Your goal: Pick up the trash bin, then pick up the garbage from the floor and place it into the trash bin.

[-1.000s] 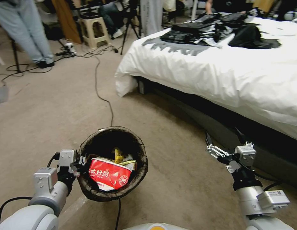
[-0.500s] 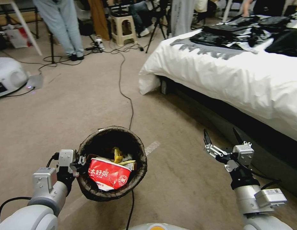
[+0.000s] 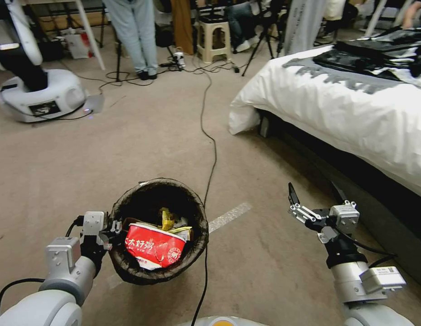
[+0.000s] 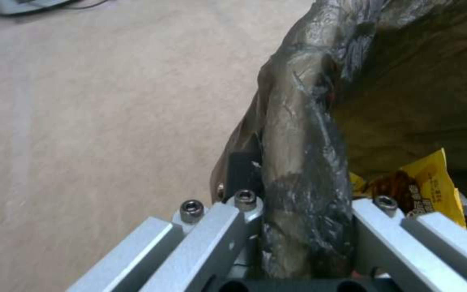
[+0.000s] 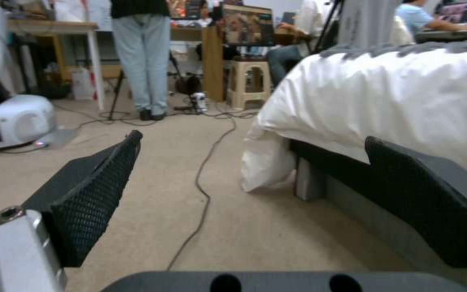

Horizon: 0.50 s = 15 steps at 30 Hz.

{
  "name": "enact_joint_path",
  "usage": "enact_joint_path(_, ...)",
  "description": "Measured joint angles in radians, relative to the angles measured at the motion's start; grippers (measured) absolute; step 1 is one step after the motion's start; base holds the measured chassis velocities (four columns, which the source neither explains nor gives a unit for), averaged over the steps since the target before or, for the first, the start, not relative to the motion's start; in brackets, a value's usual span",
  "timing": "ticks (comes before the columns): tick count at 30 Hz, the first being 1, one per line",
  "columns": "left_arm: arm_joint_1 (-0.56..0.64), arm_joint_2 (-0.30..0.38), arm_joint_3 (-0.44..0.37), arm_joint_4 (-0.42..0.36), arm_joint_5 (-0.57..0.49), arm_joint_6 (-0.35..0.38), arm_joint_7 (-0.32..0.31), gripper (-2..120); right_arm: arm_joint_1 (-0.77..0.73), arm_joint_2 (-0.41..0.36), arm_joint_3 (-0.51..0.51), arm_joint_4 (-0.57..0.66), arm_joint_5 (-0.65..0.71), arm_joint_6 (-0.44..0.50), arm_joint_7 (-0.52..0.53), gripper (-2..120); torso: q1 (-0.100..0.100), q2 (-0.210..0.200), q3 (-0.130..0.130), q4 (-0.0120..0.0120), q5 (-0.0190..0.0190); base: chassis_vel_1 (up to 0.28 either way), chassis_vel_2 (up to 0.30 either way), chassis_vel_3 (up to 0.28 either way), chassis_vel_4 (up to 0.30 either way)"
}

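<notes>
The left claw [image 3: 111, 230] is clamped on the rim of the bin [image 3: 128, 267], which it holds clear of the carpet [image 3: 106, 149] at the lower left of the head view. In the left wrist view the fingers [image 4: 212, 231] pinch the dark liner [image 4: 304, 162] folded over the rim, one finger outside and one inside. The bin tilts a little toward the robot, its mouth open to the camera. Inside lie a red bowl [image 3: 153, 246] with white lettering and, behind it, a yellow wrapper [image 3: 167, 218]; that wrapper also shows past the rim in the left wrist view [image 4: 423, 186].

The right claw [image 3: 315, 194] hangs at the lower right, just beside the bed [image 3: 355, 108], with its black fingers [image 5: 90, 190] spread wide and nothing between them. It points ahead along the dark bed base [image 3: 382, 213].

A black cable [image 3: 209, 149] runs across the carpet from the far clutter to just beside the bin. A strip of pale tape [image 3: 229, 217] lies on the carpet between bin and right claw. Another robot's white base [image 3: 38, 95] stands at the far left.
</notes>
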Motion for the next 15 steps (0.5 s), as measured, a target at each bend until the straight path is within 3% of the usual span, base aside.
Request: enact_joint_path(15, 0.002, -0.002, 0.000, 0.000, 0.001, -0.001, 0.000, 1, 0.002, 0.000, -0.008, 0.006, 0.006, -0.006, 0.008, 100, 0.000, 0.000, 0.000, 0.0000, 0.0000, 0.083, 0.085, 0.087, 0.082)
